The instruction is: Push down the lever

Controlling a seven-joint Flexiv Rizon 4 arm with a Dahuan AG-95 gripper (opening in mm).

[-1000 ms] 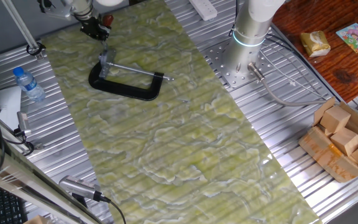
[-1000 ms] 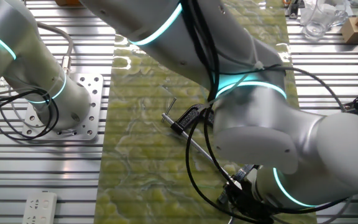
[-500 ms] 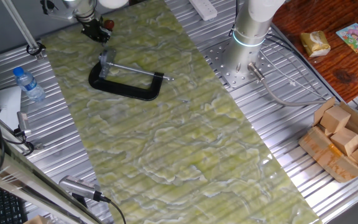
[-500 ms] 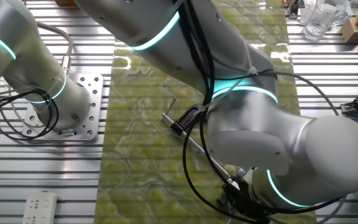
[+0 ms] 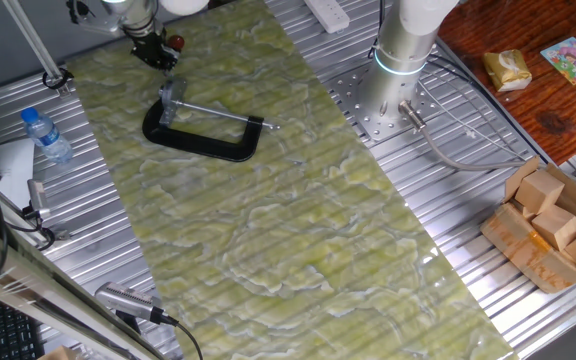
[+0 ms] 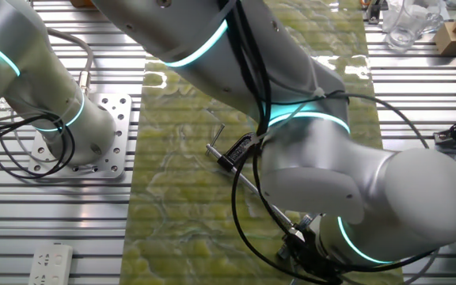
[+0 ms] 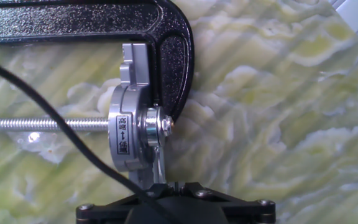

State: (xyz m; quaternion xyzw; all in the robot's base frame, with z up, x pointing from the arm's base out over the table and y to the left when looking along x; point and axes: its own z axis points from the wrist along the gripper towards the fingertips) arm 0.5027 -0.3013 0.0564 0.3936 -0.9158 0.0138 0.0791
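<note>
A black C-clamp (image 5: 200, 145) lies on the green marbled mat (image 5: 298, 220). Its small silver block (image 5: 171, 98) is at the far left end, and fills the middle of the hand view (image 7: 129, 134). The lever (image 7: 158, 165) is a thin silver pin that runs from the block down toward my gripper (image 7: 174, 188). The fingers look shut, with the pin's end right at their tips. In one fixed view my gripper (image 5: 158, 58) hangs just beyond the block. The long screw rod (image 7: 42, 123) runs off to the right. In the other fixed view the arm hides the block.
A water bottle (image 5: 46, 135) lies left of the mat. The arm's base (image 5: 403, 50) stands on the right, and a cardboard tray of wooden blocks (image 5: 553, 225) is at the far right. A black cable (image 7: 55, 124) crosses the hand view.
My gripper has moved slightly down. The clamp has not moved.
</note>
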